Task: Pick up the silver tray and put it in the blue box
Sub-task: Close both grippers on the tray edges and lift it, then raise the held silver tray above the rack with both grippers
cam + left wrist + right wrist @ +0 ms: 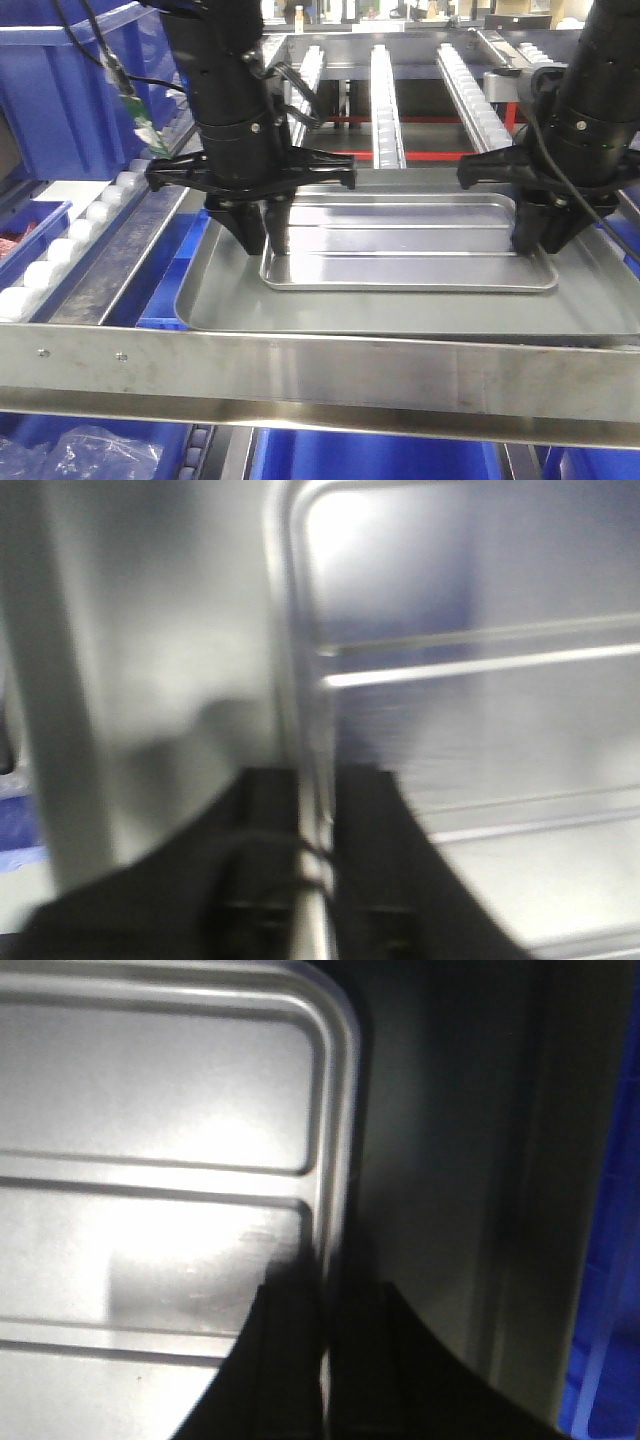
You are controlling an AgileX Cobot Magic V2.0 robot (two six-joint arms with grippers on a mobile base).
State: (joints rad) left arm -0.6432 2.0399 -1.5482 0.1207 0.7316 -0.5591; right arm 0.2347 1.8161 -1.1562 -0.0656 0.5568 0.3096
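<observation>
The silver tray (400, 245), shiny with two long ribs, lies inside a larger dull grey tray (400, 315). My left gripper (265, 250) is shut on the silver tray's left rim, one finger on each side; the left wrist view shows this grip (315, 790) and the tray floor (480, 730). My right gripper (540, 245) is shut on the right rim, as the right wrist view shows (325, 1290) beside the tray floor (160, 1210). A large, deep blue box (60, 90) stands at the far left.
A steel rack rail (300, 370) runs across the front. Roller conveyor lanes (385, 100) stand behind the trays and a row of white rollers (70, 250) runs on the left. More blue bins sit below the rack (370, 455) and at the left (30, 230).
</observation>
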